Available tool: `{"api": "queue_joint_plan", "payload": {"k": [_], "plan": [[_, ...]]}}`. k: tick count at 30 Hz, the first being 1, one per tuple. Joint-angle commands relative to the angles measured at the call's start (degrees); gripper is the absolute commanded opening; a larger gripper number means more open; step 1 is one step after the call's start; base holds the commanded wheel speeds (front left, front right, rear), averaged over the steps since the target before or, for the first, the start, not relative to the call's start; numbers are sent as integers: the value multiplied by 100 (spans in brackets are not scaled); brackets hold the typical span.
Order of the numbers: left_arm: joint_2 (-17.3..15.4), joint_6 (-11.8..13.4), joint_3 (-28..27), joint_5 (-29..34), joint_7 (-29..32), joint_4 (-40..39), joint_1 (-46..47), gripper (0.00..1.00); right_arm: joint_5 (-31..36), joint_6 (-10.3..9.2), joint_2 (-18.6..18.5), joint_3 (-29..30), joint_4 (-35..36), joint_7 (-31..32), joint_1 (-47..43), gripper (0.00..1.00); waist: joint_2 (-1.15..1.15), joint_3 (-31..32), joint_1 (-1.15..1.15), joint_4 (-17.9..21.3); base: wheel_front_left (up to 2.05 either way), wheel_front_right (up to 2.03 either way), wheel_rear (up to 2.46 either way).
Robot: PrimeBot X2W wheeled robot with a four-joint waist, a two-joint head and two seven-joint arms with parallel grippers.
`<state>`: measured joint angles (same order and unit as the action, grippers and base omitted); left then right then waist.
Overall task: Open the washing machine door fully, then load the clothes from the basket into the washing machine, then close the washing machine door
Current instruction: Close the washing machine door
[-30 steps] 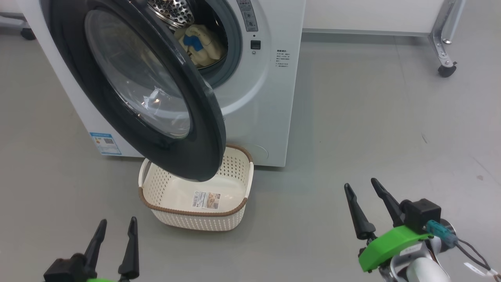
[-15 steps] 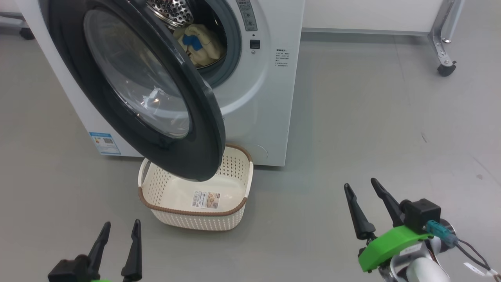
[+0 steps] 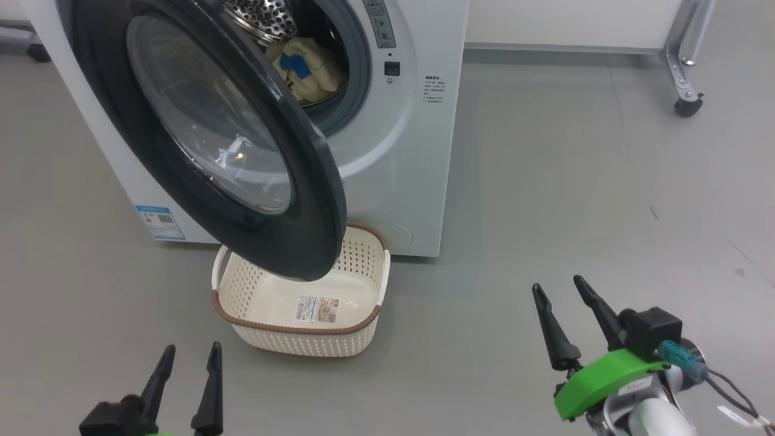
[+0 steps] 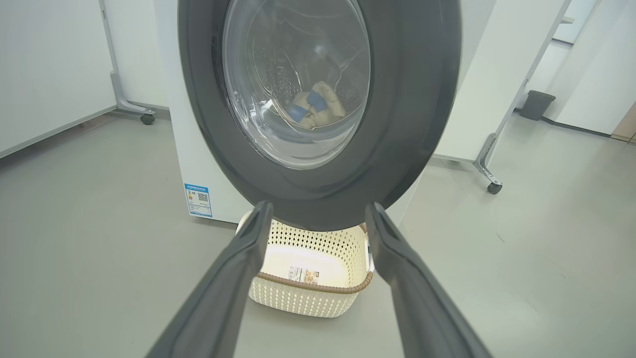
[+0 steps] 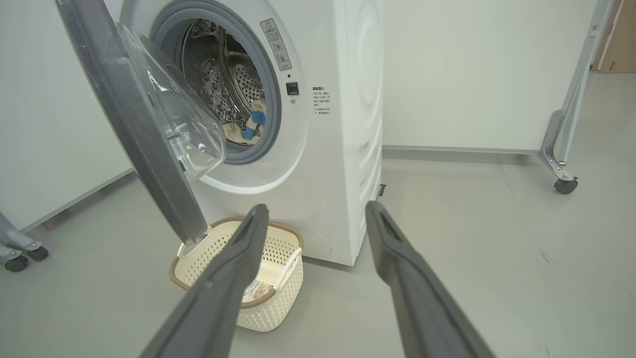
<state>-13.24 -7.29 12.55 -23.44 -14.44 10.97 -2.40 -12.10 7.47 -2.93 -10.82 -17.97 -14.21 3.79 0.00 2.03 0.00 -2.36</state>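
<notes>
Both grippers hang out in front of the washer with nothing in them. The left gripper (image 3: 193, 348) has its two dark fingers spread wide and points at the washer's door (image 3: 318, 206). The right gripper (image 3: 557, 283) is just as wide, with a green bracket behind its fingers. It sits well clear of the washer's front corner, on the robot's right, over bare floor (image 3: 545, 181).

Closer to the washer stands the basket (image 3: 303, 342). It rests on the floor just before the washer's base, and its far rim is almost against the white panel. Its bottom shows a label sticker (image 3: 316, 309).

The door stands partly open. It is hinged on the washer's left side as the robot faces it and swings out so that its lower black rim overhangs the basket. The clear bowl in its middle bulges toward the washer's opening.

The clothes (image 3: 306, 66) lie inside the washer (image 3: 399, 151), bunched low in the steel drum (image 3: 266, 18), pale cream with a blue patch. A blue sticker (image 3: 158, 221) marks the washer's lower left corner. Off past the washer's right side stands a metal frame on a castor (image 3: 684, 91).
</notes>
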Motion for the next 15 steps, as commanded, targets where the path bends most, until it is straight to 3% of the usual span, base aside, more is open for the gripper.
{"api": "queue_joint_plan", "payload": {"k": [1,15], "plan": [[-108,-19,-204,10,-56,-145,336,100,-20,2,5,-109,155,-79,201,100,0,-2,0,4,0,0,0],[-119,-20,-115,-12,-56,-127,371,100,-11,2,5,-81,183,-79,203,100,0,-42,0,19,0,0,0]]}}
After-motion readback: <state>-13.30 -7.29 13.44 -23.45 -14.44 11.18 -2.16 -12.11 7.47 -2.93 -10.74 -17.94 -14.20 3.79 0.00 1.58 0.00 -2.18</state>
